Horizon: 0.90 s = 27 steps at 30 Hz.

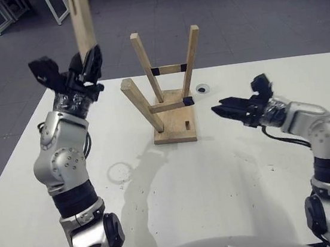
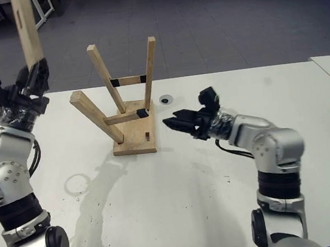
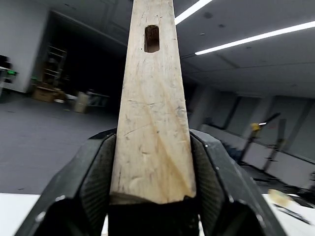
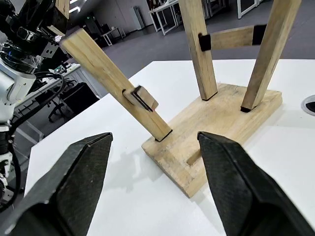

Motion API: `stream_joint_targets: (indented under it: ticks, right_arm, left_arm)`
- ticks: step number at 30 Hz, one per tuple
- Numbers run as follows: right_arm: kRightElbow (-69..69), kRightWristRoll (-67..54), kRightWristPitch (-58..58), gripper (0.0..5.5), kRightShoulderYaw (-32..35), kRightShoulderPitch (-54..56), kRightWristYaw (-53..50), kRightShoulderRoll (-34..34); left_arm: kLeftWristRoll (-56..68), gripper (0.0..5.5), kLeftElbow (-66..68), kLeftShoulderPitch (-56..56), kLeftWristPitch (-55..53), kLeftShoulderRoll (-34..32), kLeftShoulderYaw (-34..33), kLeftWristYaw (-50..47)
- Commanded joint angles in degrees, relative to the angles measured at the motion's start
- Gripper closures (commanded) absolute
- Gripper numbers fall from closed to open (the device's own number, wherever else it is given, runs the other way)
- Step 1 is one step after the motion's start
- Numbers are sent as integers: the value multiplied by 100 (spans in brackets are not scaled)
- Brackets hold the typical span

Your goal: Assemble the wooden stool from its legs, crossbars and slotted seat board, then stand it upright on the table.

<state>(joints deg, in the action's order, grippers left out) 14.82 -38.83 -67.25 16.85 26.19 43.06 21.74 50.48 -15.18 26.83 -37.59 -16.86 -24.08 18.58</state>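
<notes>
Left jaws clamp the fourth leg (image 1: 83, 22); one slot (image 1: 187, 124) bare
Head view: seat board (image 1: 175, 135) lies on the surface (image 1: 233, 187), right jaws gaping empty beside it. Left wrist: leg gripped at its end, may tilt and jam. Right wrist: slot (image 4: 194, 157) lies ahead; unbraced, the board could slide.

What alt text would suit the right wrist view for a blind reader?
The right gripper, open, faces a half-built wooden stool resting seat board down on a white table. Three legs stand in the board; one slot near the gripper is empty.
</notes>
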Motion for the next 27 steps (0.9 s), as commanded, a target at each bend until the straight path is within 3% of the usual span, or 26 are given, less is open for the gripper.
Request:
stream_joint_targets:
  ticks: [1, 9, 16, 23, 27]
  right_arm:
    - [129, -1126, -856, 231, 915, 1145, -563, -54]
    - [-402, -3540, -1939, 231, 1553, 2160, -1817, -697]
    - [-817, -6122, -1287, 231, 720, 2030, -2928, -7]
    - [-259, -6098, -958, 349, -173, 1576, -2687, 850]
    - [-307, -6040, -574, 349, -355, 1522, -2570, 1022]
  left_arm:
    - [2083, 341, -618, 205, -1297, -394, 191, 213]
    - [3121, 341, -846, -283, -2142, -780, 1168, 821]
    - [3028, 345, -931, -468, -2114, -1102, 1440, 1291]
    - [3174, 345, -896, -286, -1991, -1201, 1467, 1297]
    - [3056, 345, -856, -267, -1900, -1288, 1444, 1355]
